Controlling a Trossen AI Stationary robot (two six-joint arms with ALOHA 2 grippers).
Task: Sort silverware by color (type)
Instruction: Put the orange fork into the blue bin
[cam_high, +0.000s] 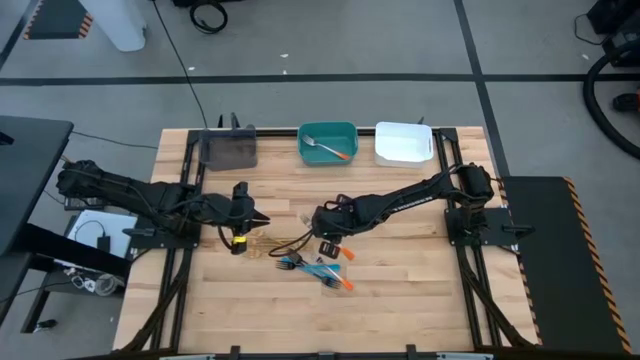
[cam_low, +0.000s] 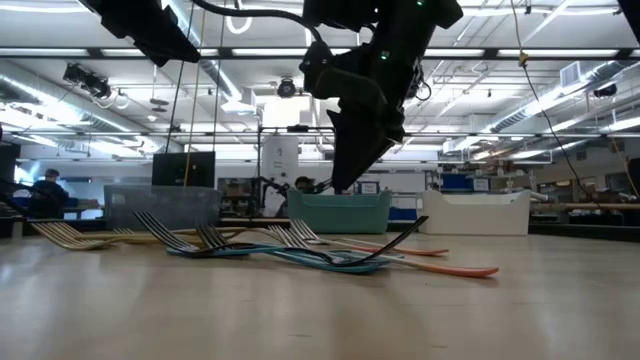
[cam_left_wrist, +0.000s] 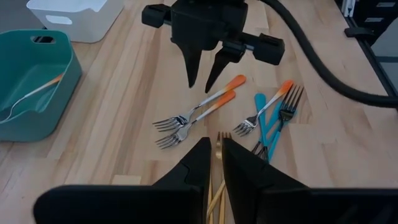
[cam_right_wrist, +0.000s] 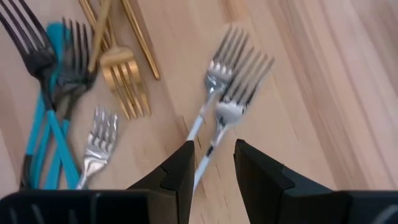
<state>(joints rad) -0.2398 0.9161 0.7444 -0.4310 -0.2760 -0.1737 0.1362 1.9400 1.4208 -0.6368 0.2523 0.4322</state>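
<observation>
The right gripper (cam_left_wrist: 204, 73) hangs open above two orange-handled forks (cam_left_wrist: 199, 115) mid-table. The left gripper (cam_left_wrist: 212, 163), open, seems to straddle the gold forks (cam_right_wrist: 122, 70) without gripping. One orange-handled fork (cam_high: 328, 150) lies in the teal bin (cam_high: 326, 130).

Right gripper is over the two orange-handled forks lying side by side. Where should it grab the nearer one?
Grip the orange-handled fork mid-handle, coming straight down with the right gripper, fingers straddling the handle crosswise. It lies flat, and its twin presses alongside, so the orange ends, which are slightly more apart, probably give the cleanest pinch.
</observation>
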